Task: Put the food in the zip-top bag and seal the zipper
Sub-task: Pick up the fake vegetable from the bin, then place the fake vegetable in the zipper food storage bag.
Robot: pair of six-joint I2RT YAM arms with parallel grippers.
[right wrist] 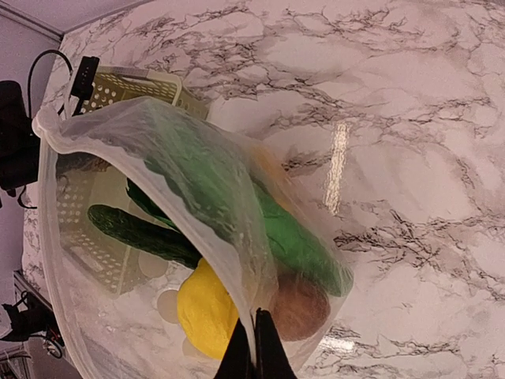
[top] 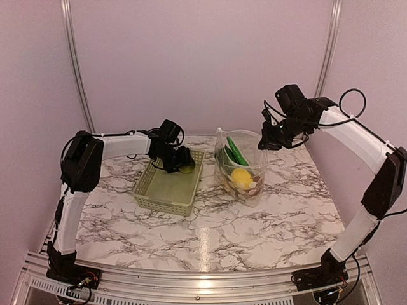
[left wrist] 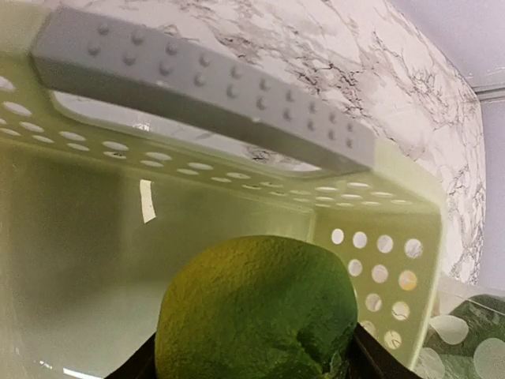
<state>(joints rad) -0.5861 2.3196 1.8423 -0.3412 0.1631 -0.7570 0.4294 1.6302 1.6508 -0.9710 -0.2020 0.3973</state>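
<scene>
Top external view shows the left gripper [top: 180, 164] at a round dark green toy fruit [top: 187, 168] in the far right corner of the pale green perforated plastic basket [top: 164, 206]. Its black fingers sit on both sides of the fruit and grip it. The right gripper [right wrist: 254, 347], fingers pressed together, pinches the rim of the clear dotted plastic zip-top bag [top: 254, 159]. The bag stands just beside the basket and holds green, yellow and brown pieces. The step probably goes best if the fruit is gripped firmly, lifted clear of the basket wall and lowered through the raised mouth.
</scene>
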